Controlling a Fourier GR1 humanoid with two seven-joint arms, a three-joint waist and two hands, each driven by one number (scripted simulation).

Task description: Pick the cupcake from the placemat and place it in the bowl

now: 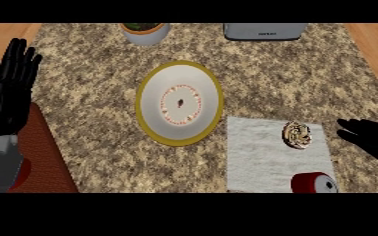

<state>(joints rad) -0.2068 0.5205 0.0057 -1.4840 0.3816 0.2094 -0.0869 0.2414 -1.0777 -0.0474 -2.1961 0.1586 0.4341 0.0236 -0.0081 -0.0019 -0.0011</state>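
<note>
**Cupcake on the placemat, hands apart from it**

While the cupcake (297,134) lies on the upper right part of the placemat (258,155), its top seems turned to the camera, long axis about vertical. Right hand (362,135), fingers spread, holds nothing beside it. Left hand (18,82) rests open at left edge. Bowl (179,102) sits center.

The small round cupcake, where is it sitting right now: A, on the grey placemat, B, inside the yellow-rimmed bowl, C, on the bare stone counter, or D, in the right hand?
A: the cupcake lies on the grey placemat, apart from the yellow-rimmed bowl and the right hand.
</note>
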